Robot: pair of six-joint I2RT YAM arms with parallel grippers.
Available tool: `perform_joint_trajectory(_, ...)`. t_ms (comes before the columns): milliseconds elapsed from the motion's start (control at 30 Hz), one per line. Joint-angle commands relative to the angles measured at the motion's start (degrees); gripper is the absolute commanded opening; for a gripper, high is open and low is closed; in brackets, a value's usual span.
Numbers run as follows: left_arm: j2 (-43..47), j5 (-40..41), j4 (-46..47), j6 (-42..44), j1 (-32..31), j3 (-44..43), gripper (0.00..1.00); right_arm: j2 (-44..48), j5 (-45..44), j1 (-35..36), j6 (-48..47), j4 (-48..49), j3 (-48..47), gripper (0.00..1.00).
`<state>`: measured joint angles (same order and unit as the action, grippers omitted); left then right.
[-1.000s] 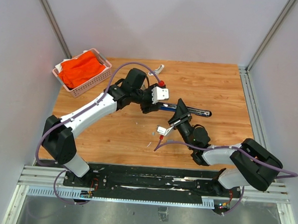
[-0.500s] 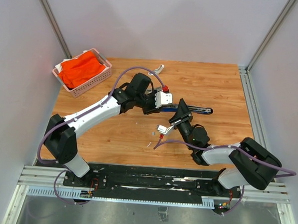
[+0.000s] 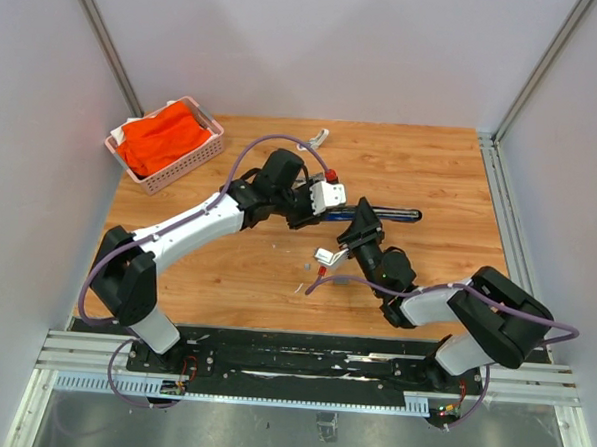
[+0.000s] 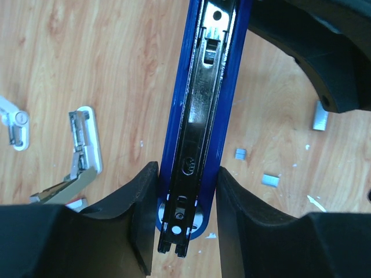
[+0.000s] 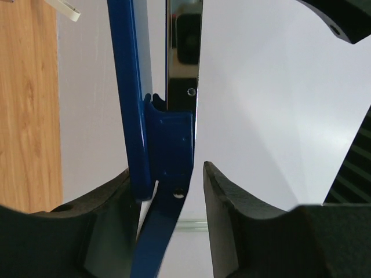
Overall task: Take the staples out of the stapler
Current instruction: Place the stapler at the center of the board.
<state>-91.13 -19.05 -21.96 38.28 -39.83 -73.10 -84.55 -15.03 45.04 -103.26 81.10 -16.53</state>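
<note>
- Stapler [image 4: 200, 116]: far end cut off at the frame top, beyond the left fingers [image 4: 139, 214].
- Seen from above, the end between those fingers is hidden under the left gripper [image 3: 331, 211].
- Between the right fingers [image 5: 232, 220], both ends run out of frame.
- Grey bits right of the left fingers, possibly staples [image 4: 320, 116]: too small to tell.

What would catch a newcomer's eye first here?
A long blue stapler is held centre stage, the left claw gripping one end and the right claw bracketing it. Short silvery staples lie scattered nearby. In the far left corner, a pink basket holds a bright orange cloth.
</note>
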Motion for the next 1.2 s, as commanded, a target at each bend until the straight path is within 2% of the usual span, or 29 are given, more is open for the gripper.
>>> perform_joint_trajectory(0, -1.64, 6.70, 8.40, -2.31, 0.37, 0.51, 0.00, -1.69, 1.02, -1.38, 4.92, 7.24, -1.98, 0.48)
perform_joint_trajectory(200, -6.10, 11.04, 9.45, -2.25, 0.34, 0.31, 0.00, -7.09, 2.09, -4.28, 8.96, 7.81, -4.08, 0.50)
perform_joint_trajectory(433, -8.70, 11.90, 11.56, -3.10, 0.34, 0.05, 0.00, -13.26, 2.93, -6.38, 10.59, 8.13, -6.58, 0.51)
perform_joint_trajectory(767, -12.67, 14.08, 12.11, -3.01, 0.29, -1.09, 0.00, -23.01, 3.91, -8.29, 9.33, 8.69, -11.37, 0.52)
perform_joint_trajectory(1167, -15.72, 17.07, 13.07, -3.05, 0.36, -1.46, 0.00, -30.44, 4.36, -8.64, 8.79, 8.88, -14.17, 0.56)
